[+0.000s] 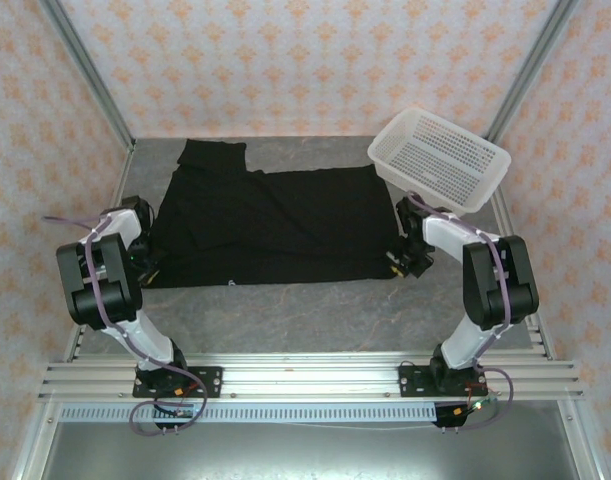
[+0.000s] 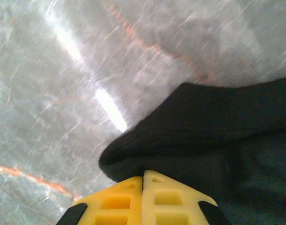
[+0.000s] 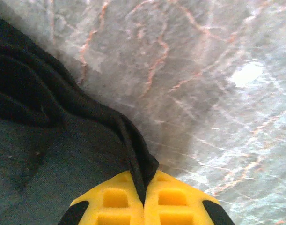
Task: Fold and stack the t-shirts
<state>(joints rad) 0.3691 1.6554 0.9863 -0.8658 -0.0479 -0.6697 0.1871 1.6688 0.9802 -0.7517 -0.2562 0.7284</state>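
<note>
- At the lower left of the overhead view, the left fingers (image 2: 115, 202) are clenched together on the hem of the t-shirt (image 1: 265, 225). In the wrist view the cloth spreads up and to the right of them.
- The t-shirt lies flat in the middle of the desk (image 1: 285, 310), black side up, its long axis running left to right. Each arm sits at one near corner.
- The right fingers (image 3: 175, 200) grasp the lower right corner, a fold pinched between them and the cloth to their left.
- With both near corners held, the fold probably goes toward the top of the frame.
</note>
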